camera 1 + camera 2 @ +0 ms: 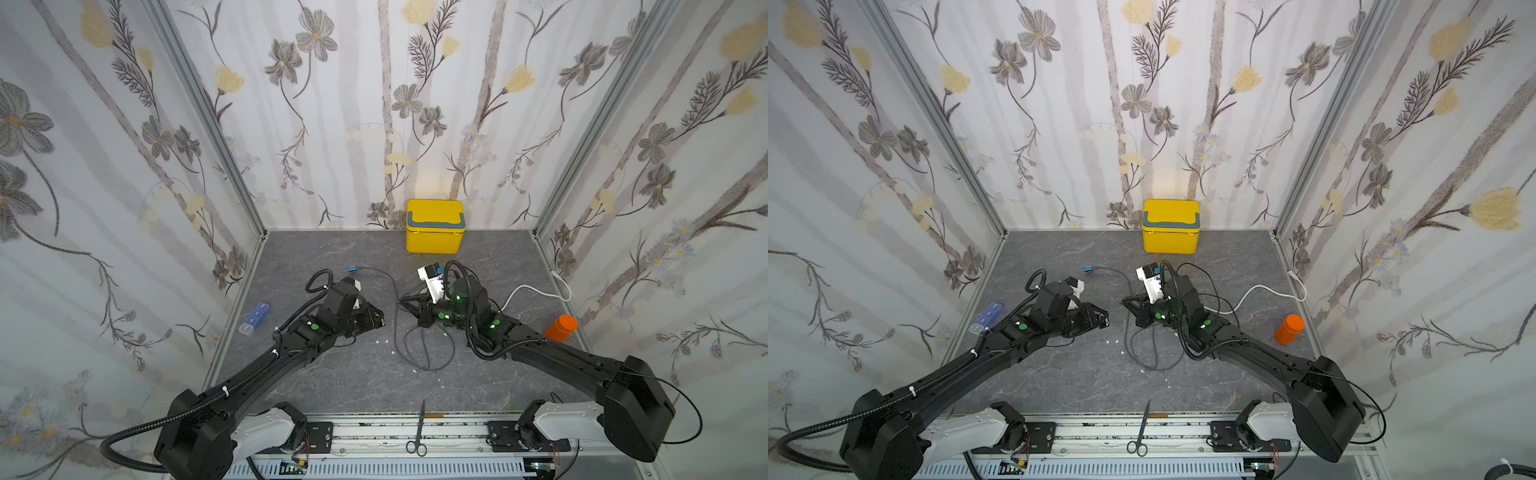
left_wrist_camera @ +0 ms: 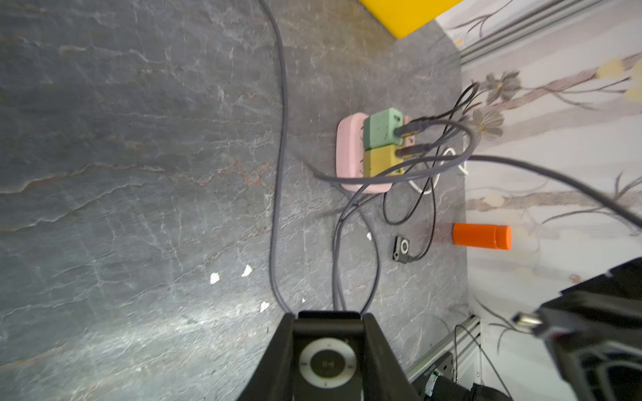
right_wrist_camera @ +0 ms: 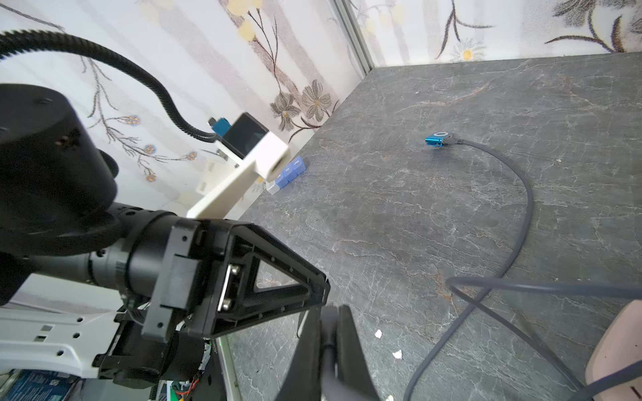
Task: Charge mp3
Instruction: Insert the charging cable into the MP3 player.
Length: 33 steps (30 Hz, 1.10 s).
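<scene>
Lying clamped within left end effector: mp3.

Black mp3, grey cable, yellow box

We read no words, brands or numbers. One sign shows: a faint play/pause mark at the centre of the control wheel on the black mp3 player. Lid lettering on the blue pill organiser is too small to read.
</scene>
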Motion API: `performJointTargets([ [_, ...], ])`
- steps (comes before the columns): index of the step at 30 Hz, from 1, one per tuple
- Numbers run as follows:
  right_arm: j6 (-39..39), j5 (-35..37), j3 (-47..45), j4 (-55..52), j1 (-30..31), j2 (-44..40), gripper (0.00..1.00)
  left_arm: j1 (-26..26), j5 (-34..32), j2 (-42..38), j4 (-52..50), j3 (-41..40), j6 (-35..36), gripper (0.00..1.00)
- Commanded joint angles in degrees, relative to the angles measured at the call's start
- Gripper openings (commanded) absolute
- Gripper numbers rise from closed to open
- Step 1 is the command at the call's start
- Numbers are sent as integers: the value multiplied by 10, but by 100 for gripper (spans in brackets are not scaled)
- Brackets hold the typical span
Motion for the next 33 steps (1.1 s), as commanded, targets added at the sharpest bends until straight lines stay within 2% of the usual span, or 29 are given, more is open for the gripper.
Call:
performJointTargets([
  [1,10,33,14,31,18,9,0,0,-23,-3,61,0,-17,22],
  [7,15,39,16,34,46,29,0,2,-7,-4,87,-4,-21,23],
  [33,38,10,18,49,50,60,0,8,9,-14,67,9,-16,22],
])
